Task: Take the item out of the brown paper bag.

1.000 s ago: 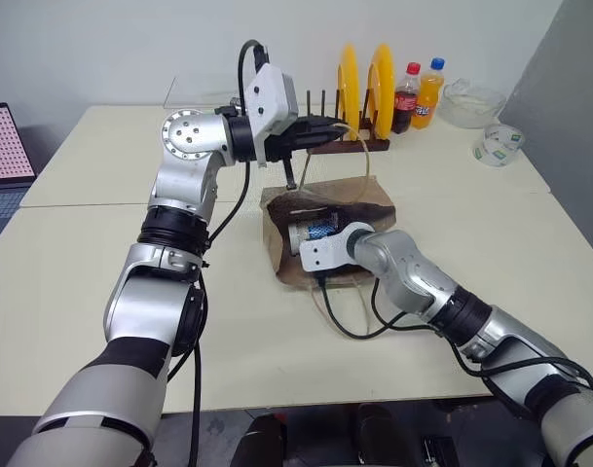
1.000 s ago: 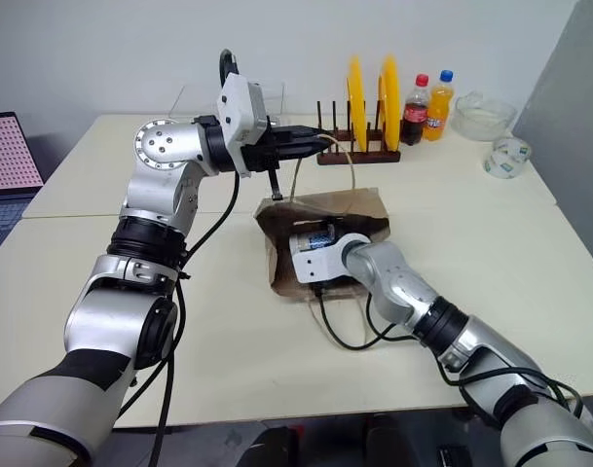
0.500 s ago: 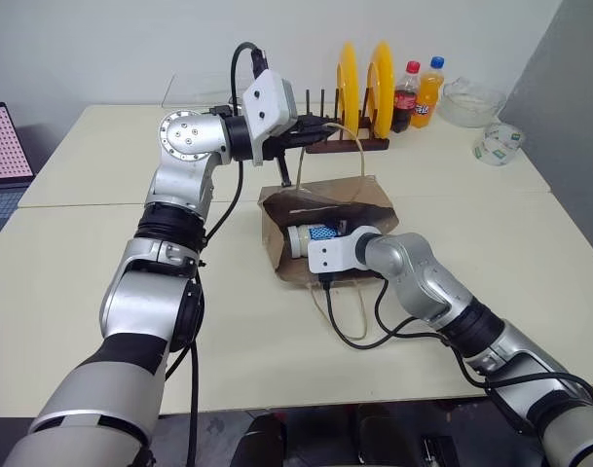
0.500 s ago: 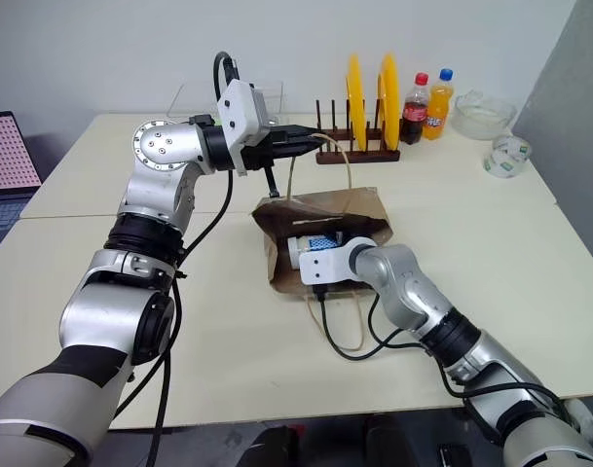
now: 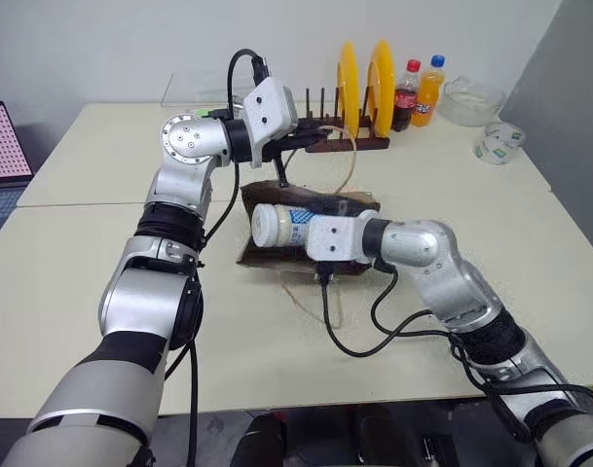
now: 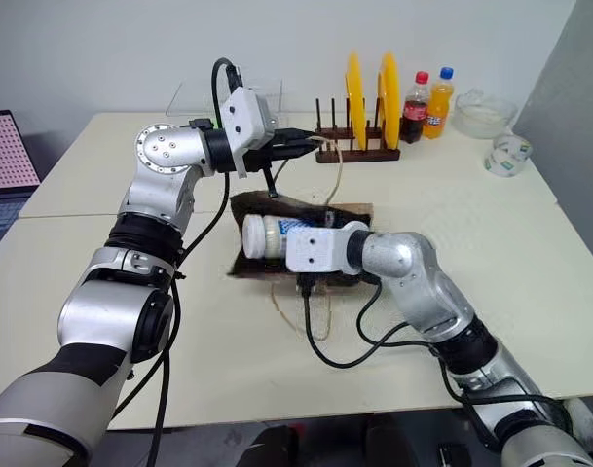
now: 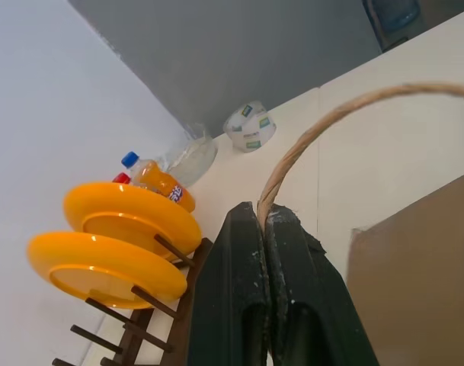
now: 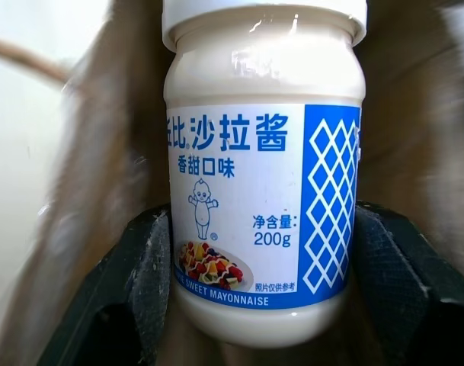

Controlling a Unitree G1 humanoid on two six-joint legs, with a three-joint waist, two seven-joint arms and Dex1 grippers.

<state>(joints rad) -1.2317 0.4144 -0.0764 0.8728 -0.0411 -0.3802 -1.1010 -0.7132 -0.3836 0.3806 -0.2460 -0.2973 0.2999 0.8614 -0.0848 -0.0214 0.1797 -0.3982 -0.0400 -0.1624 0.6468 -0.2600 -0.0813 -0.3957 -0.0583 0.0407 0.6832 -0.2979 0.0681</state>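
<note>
Left eye view: cream table (image 5: 101, 292) carries everything. Brown paper bag (image 5: 350, 206) sits mid-table, crumpled and flattened, mouth facing up, one loop handle (image 7: 323, 130) pulled up and back toward the rack, the other tan loop lying on the table in front of the bag. Left gripper (image 7: 266, 229) has its fingers pressed together on that raised handle, pinching it just above the bag; in the left wrist view the tan cord runs out from between the black fingers. Right gripper (image 8: 262, 259) reaches across the bag from the right and is clamped on the item (image 5: 279, 225), a white mayonnaise bottle with blue-and-white label; black fingers (image 8: 140, 267) sit either side of the label's lower half, touching it. Bottle lies roughly level, white cap pointing to the robot's left, cap end and most of the body sticking out past the bag's mouth, raised above the table. Far side: wooden dish rack (image 5: 345, 144) holding two yellow plates (image 5: 381, 73), then cola bottle (image 5: 406, 96) and orange soda bottle (image 5: 427, 92) just beside each other, a clear bowl (image 5: 471, 100), tape roll (image 5: 499, 142) near the right edge.
</note>
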